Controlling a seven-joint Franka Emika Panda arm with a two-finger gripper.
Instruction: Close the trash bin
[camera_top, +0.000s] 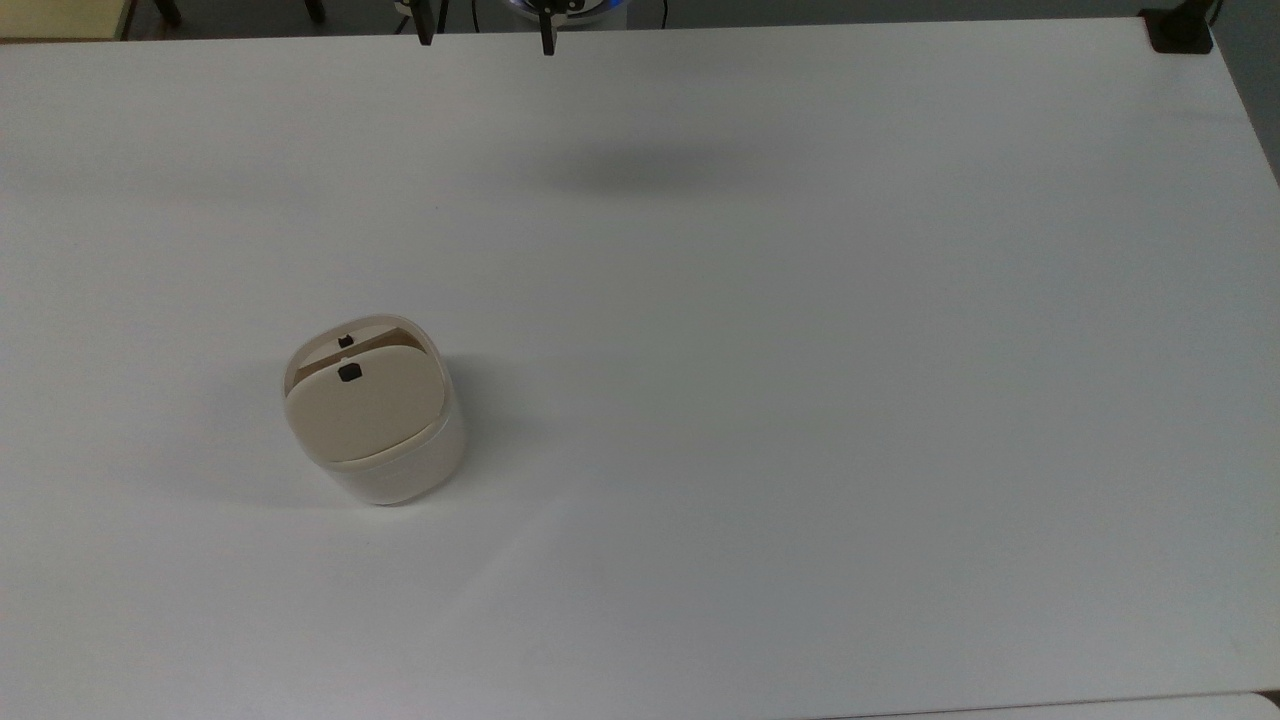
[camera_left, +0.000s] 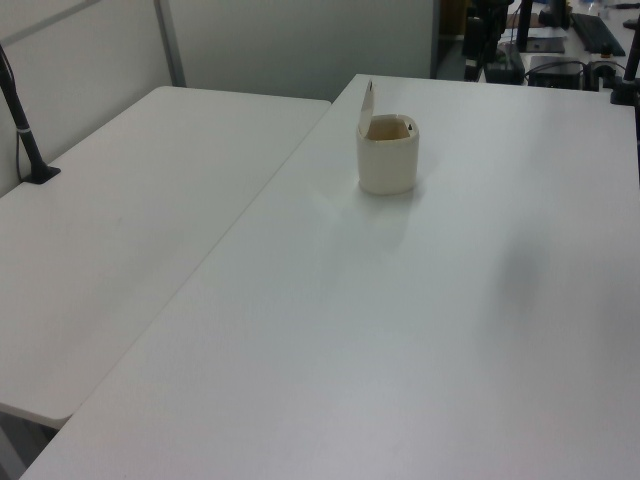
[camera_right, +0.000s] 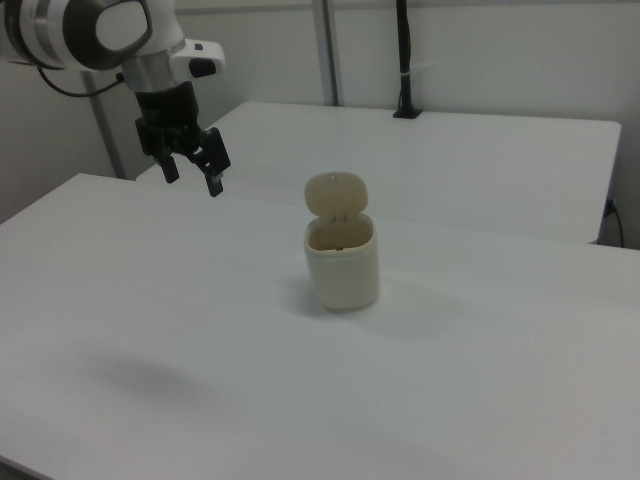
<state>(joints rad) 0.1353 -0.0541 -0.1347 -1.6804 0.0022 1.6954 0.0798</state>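
Overhead, gripper pointing down, fingers spread, well apart from lid-up trash bin.

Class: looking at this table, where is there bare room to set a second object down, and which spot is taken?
The white table is bare nearly everywhere: the whole stretch on the top view's right of the trash bin, and the strip below it. The bin's own spot is taken. The gripper hangs open, apart from the bin.
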